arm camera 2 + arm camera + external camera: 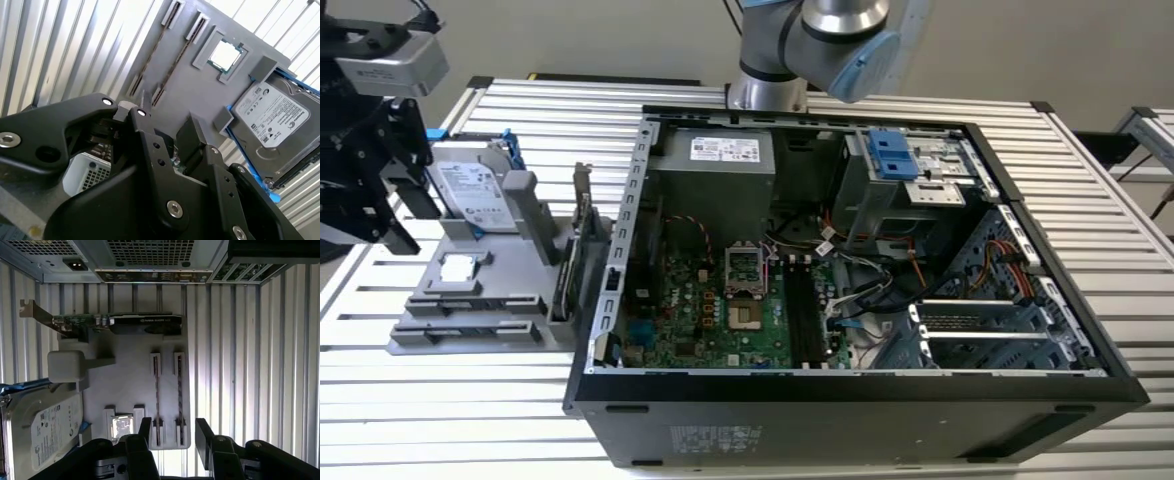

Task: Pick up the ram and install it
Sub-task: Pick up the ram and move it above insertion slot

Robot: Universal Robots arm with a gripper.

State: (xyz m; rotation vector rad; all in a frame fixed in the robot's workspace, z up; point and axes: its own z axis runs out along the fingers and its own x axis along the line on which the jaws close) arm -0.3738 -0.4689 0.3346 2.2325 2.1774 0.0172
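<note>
Two ram sticks stand on edge in the slotted holders of a grey fixture tray [130, 385]. They show as thin dark strips, one ram stick [156, 400] beside the other ram stick [180, 397], and again in the second wrist view as ram [175, 62]. My gripper [173, 432] hovers above the tray's end near those holders, open, with nothing between its black fingers [145, 430]. In the exterior view my gripper [394, 190] hangs at the far left, beside the tray [454, 320]. The open computer case [854, 250] with its green motherboard [720, 310] lies to the exterior view's right of the tray.
The tray also carries a silver-labelled hard drive [45, 430] in a blue frame, a processor chip [121, 425], and a larger card with a metal bracket [115, 322]. Everything rests on a ribbed metal table [240, 365]. Cables and drive bays crowd the case [921, 290].
</note>
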